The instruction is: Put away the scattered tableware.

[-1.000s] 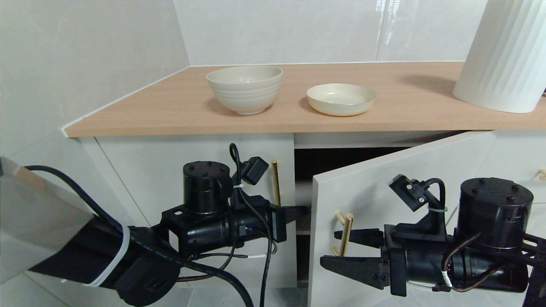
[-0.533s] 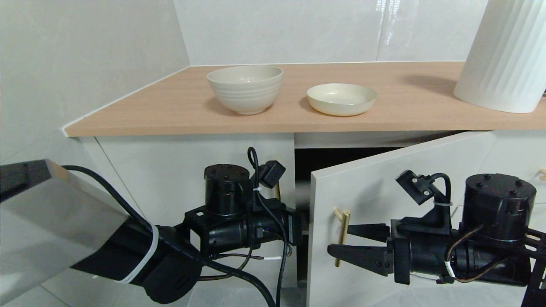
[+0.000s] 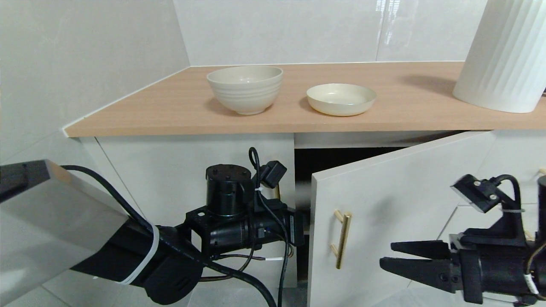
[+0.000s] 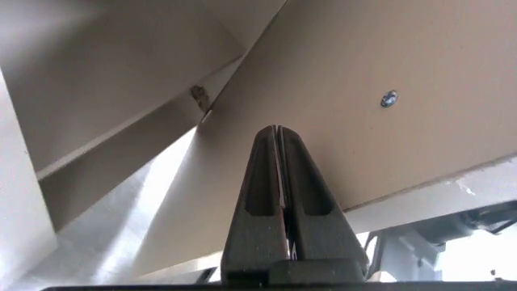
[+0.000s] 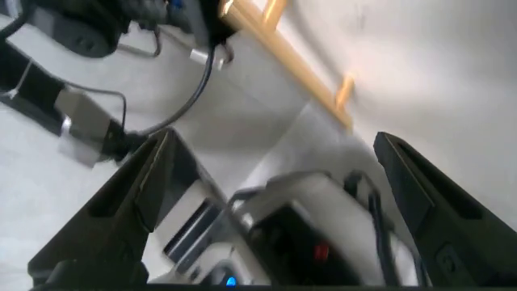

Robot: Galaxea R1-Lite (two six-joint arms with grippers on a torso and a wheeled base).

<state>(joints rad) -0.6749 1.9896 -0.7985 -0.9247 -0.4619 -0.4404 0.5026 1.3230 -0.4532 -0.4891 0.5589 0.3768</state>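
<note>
A deep cream bowl (image 3: 245, 88) and a shallow cream dish (image 3: 341, 99) stand side by side on the wooden countertop (image 3: 170, 115). Below them a white cabinet door (image 3: 384, 204) with a gold handle (image 3: 341, 238) stands partly open. My left gripper (image 4: 276, 133) is shut with nothing in it. Its tip is pushed into the gap behind the door's free edge, against the door's inner face. My right gripper (image 3: 394, 256) is open and hangs in front of the door, to the right of the handle and apart from it. The right wrist view has the handle (image 5: 283, 65) beyond the spread fingers (image 5: 141, 202).
A tall white ribbed container (image 3: 507, 55) stands on the countertop at the right. The left cabinet door (image 3: 192, 157) is closed, with its own gold handle partly hidden behind my left wrist. Tiled walls close off the left and back.
My right gripper has drawn back to the right, away from the gold handle it straddled. My left gripper has slid right into the gap behind the door edge.
</note>
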